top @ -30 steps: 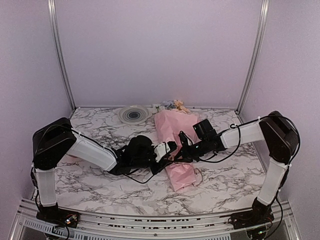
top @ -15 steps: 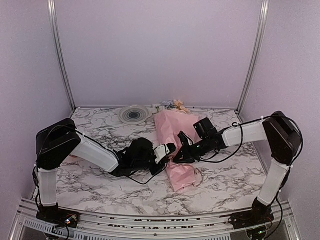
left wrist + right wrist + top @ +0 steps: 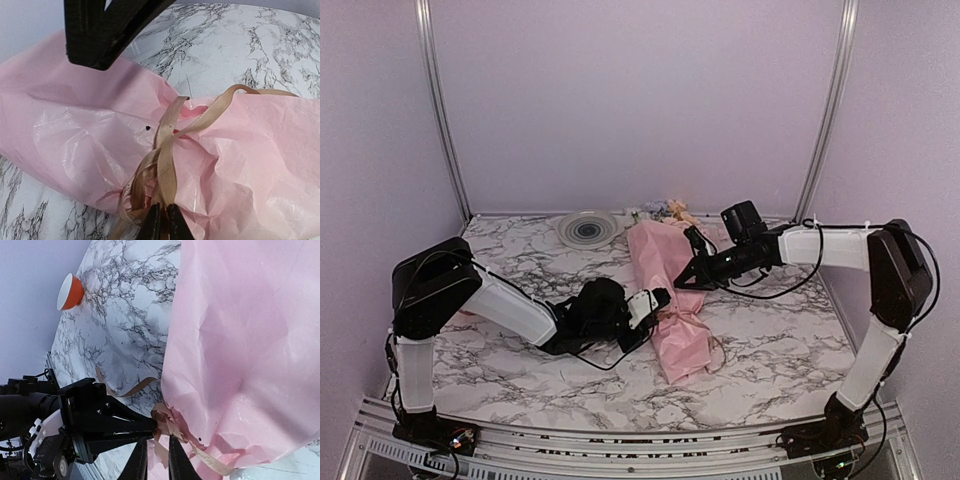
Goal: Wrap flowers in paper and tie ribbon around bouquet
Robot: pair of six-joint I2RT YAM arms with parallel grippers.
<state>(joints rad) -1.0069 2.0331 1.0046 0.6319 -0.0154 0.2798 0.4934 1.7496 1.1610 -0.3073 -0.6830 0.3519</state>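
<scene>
Left jaws pinch the ribbon (image 3: 167, 155) on the bouquet (image 3: 655, 252); right jaws slightly parted nearby.

Your pink bouquet (image 3: 658, 262) lies on the table (image 3: 520, 250), tan ribbon (image 3: 166, 150) bunched round its pinched waist, flowers (image 3: 670, 210) at the far end.

Soft, even overhead light keeps the cell bright, leaving only faint, diffuse shadows on the white marbled worktop (image 3: 500, 380). Close up, the thin light-pink wrapping paper (image 3: 75, 130) shows a gentle sheen on its creases. The tan-beige ribbon strand (image 3: 167, 150) looks sharp.
</scene>
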